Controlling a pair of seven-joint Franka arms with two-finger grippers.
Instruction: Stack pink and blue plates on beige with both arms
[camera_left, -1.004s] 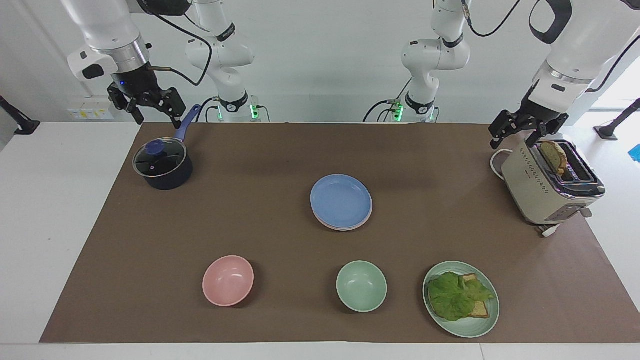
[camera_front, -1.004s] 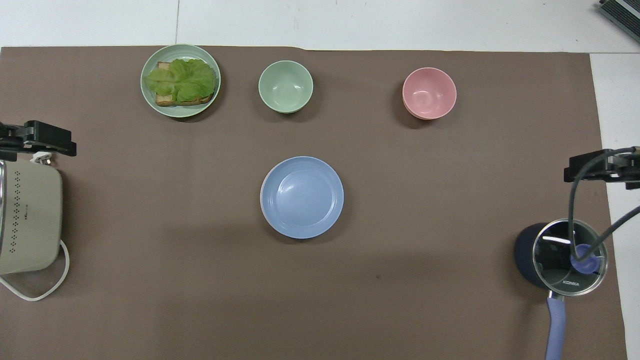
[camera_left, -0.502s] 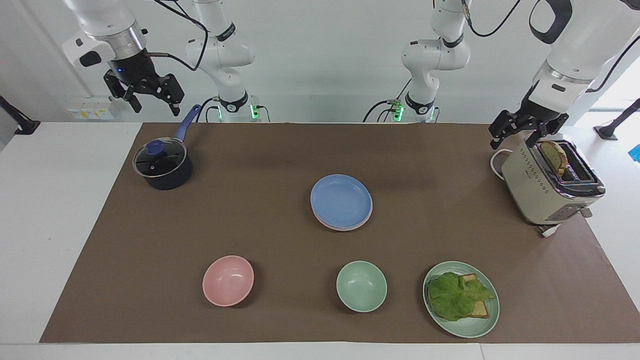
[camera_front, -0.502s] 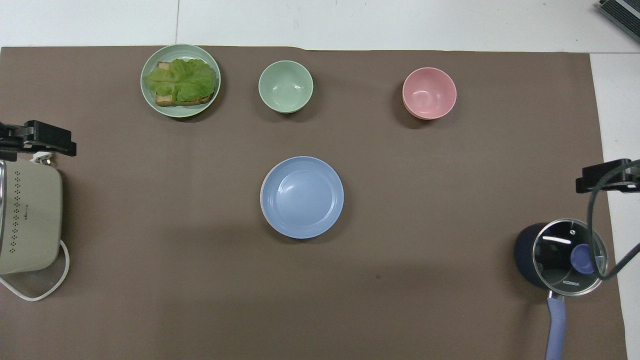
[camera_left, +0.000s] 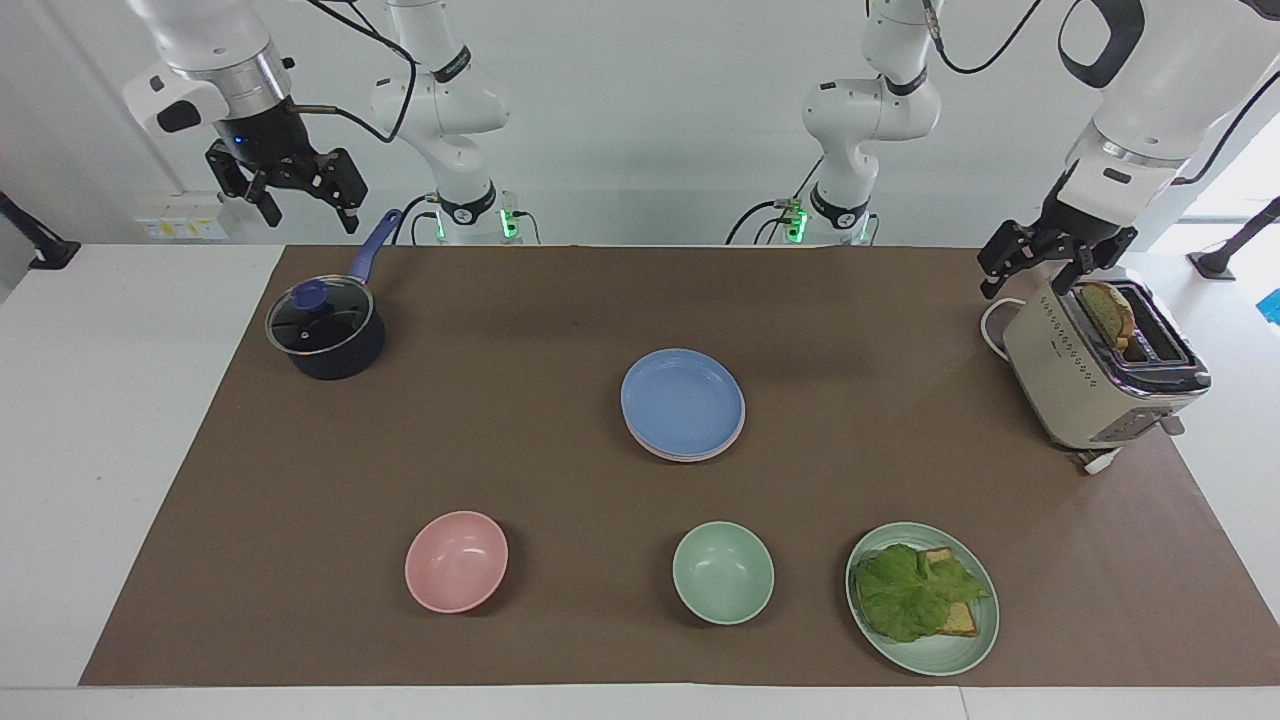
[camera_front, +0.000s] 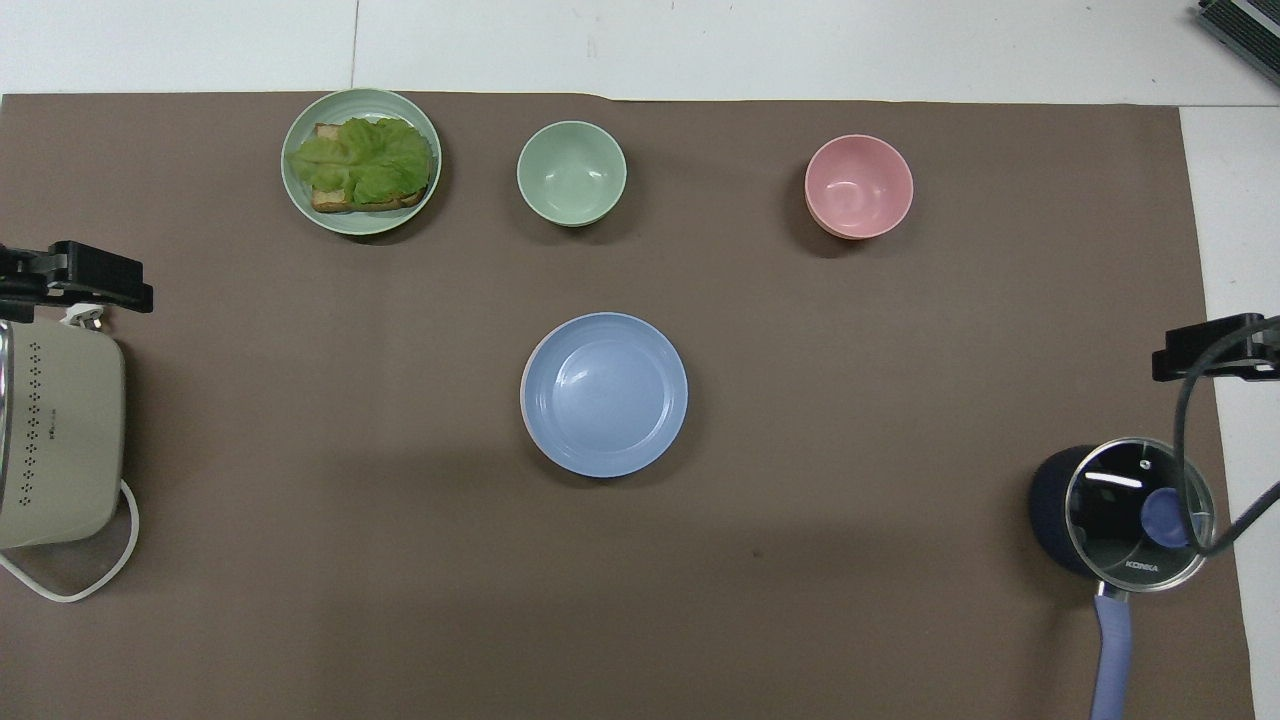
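Noting stack position first: blue plate (camera_left: 683, 402) on top, at the middle of the counter (camera_left: 500, 440), nearer to the robots than the pink bowl (camera_left: 456, 560) and the green bowl (camera_left: 722, 572). Pink plate (camera_left: 688, 457) directly under it, showing only as a thin rim around the blue edge. Beige plate not separable from that rim in either view; presumably at the bottom of the pile. Right gripper (camera_left: 312, 220) raised high beside the saucepan (camera_left: 325, 330), on the side away from its handle, fingers spread apart and empty. Left gripper (camera_left: 1025, 287) raised over the end of the toaster (camera_left: 1095, 375) away from the robots, fingers likewise spread apart, holding nothing. Stack well apart from both grippers, lying between them toward the counter's centre and a little nearer to the robots than either gripper; neither arm clearly the nearer. Round plates, so no long axis to line up with; any approach from a rim equally valid. Judging stacking as done, pink and blue aligned with only slight offset. Next move, if any, likely parking both arms rather than another reach.
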